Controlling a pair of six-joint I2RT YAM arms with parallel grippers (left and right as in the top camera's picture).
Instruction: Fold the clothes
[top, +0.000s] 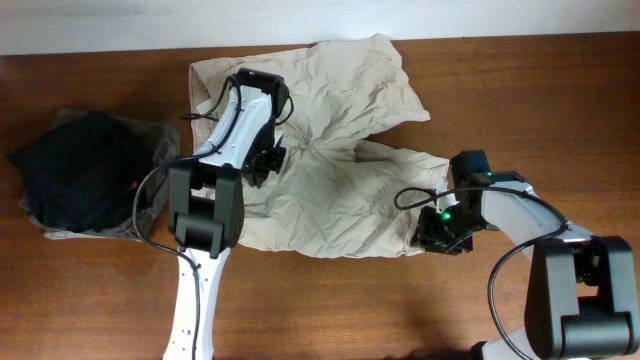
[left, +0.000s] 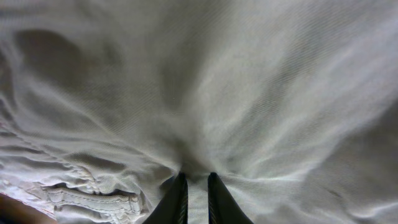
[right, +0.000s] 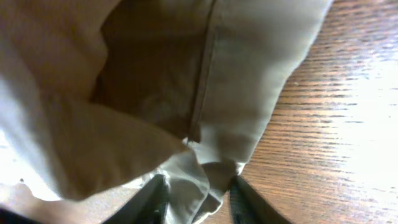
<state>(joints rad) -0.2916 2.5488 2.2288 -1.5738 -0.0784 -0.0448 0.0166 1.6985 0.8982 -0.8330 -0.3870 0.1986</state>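
My left claw is pinching the shorts, narrow; my right claw is straddling their hem toward the table's right edge, grip unclear.

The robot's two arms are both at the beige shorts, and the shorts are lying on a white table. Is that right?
Almost. The table is brown wood, not white; the overhead view shows it. The rest holds: the left end effector and right end effector are both at the beige shorts, which lie on that table.
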